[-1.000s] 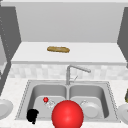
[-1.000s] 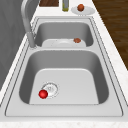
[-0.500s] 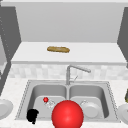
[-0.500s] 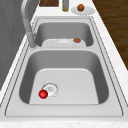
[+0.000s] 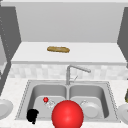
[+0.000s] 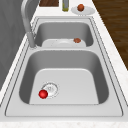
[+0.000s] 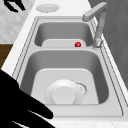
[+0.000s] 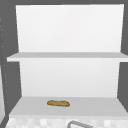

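1. Front view: the left hand hangs at the front left corner of the sink; its finger posture cannot be made out.
2. A small red ball lies in the left basin beside the drain, near that hand.
3. A large red sphere sits before the divider.
4. A white plate rests in the right basin.
5. In the right side view, a hand looms in the foreground with fingers spread straight.
6. A bread loaf lies on the shelf.
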{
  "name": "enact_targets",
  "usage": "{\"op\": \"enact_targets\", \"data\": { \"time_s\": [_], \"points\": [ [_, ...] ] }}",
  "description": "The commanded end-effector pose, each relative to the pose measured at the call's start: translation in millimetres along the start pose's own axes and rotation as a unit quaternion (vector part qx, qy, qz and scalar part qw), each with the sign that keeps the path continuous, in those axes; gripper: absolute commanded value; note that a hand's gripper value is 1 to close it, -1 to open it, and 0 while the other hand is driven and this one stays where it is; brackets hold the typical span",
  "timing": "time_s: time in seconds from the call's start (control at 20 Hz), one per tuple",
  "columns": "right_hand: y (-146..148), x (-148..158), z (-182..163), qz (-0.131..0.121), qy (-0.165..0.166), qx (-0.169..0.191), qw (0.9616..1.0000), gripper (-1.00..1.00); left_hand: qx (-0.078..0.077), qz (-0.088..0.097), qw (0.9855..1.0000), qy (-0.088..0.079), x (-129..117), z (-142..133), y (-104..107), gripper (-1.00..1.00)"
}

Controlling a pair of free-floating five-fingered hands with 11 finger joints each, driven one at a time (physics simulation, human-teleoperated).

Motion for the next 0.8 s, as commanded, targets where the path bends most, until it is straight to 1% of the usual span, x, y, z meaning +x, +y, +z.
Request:
{"op": "enact_targets", "data": {
  "time_s": [0.0, 0.15, 0.25, 0.55, 0.75],
  "points": [
    [2.1, 0.4, -1.7, 0.002, 0.001, 0.003, 1.0, -1.0, 0.0, 0.0, 1.0, 0.0, 0.0, 0.0, 0.0, 0.0],
    [5.1, -5.6, 1.0, -0.002, 0.0, 0.001, 1.0, -1.0, 0.0, 0.0, 1.0, 0.0, 0.0, 0.0, 0.0, 0.0],
    [6.0, -2.3, 2.8, -0.006, 0.003, 0.002, 1.0, -1.0, 0.0, 0.0, 1.0, 0.0, 0.0, 0.0, 0.0, 0.0],
    [7.8, -2.3, 0.7, -0.001, -0.001, 0.003, 1.0, -1.0, 0.0, 0.0, 1.0, 0.0, 0.0, 0.0, 0.0, 0.0],
    [16.9, -0.8, -7.3, 0.0, 0.0, 0.004, 1.0, -1.0, 0.0, 0.0, 1.0, 0.0, 0.0, 0.0, 0.0, 0.0]
  ]
}}
